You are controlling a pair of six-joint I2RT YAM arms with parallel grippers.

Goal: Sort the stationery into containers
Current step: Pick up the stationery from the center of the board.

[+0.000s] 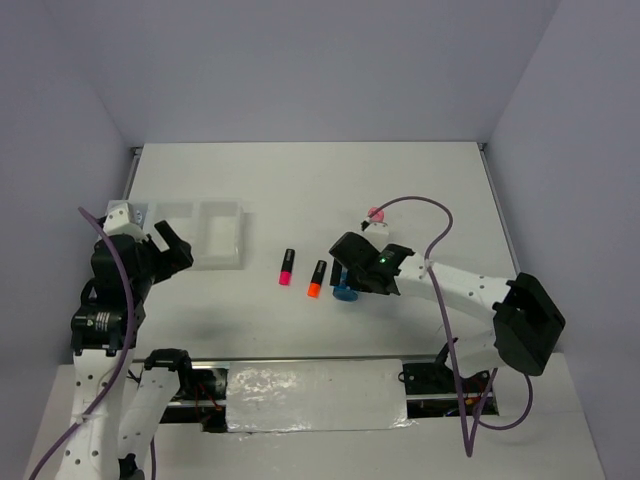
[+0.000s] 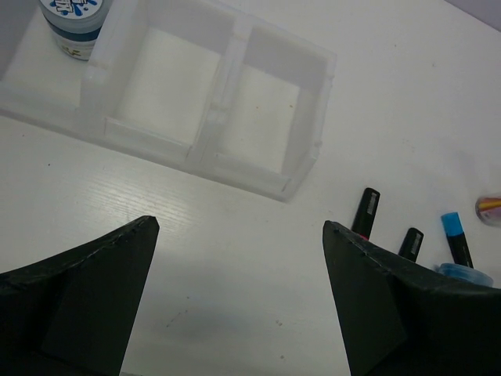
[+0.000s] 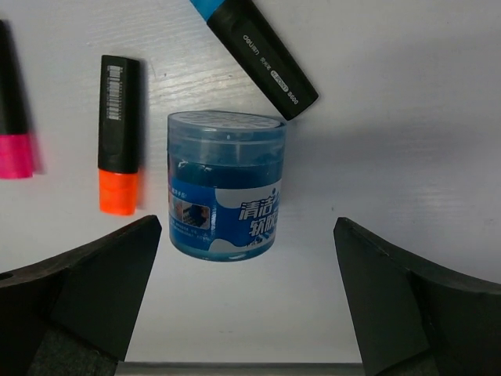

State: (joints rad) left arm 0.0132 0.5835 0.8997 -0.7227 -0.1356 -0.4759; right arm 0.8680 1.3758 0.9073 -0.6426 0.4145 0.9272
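Observation:
The white three-part tray [image 1: 240, 236] lies at the left; in the left wrist view one blue-and-white jar stands in the end compartment of the tray [image 2: 235, 174]. On the table lie the pink-tipped marker [image 1: 286, 267], the orange-tipped marker [image 1: 316, 278] and the blue-tipped marker [image 3: 254, 51]. A second jar [image 3: 225, 188] stands upright just beyond my right gripper's [image 3: 247, 222] open fingers, untouched. The pink-capped tube [image 1: 376, 214] lies behind that arm. My left gripper [image 2: 239, 223] hangs open over bare table in front of the tray.
The tray's other two compartments [image 2: 270, 117] hold nothing. The right arm's purple cable [image 1: 430, 215] loops above the table behind the right gripper. Grey walls close the table at the back and sides.

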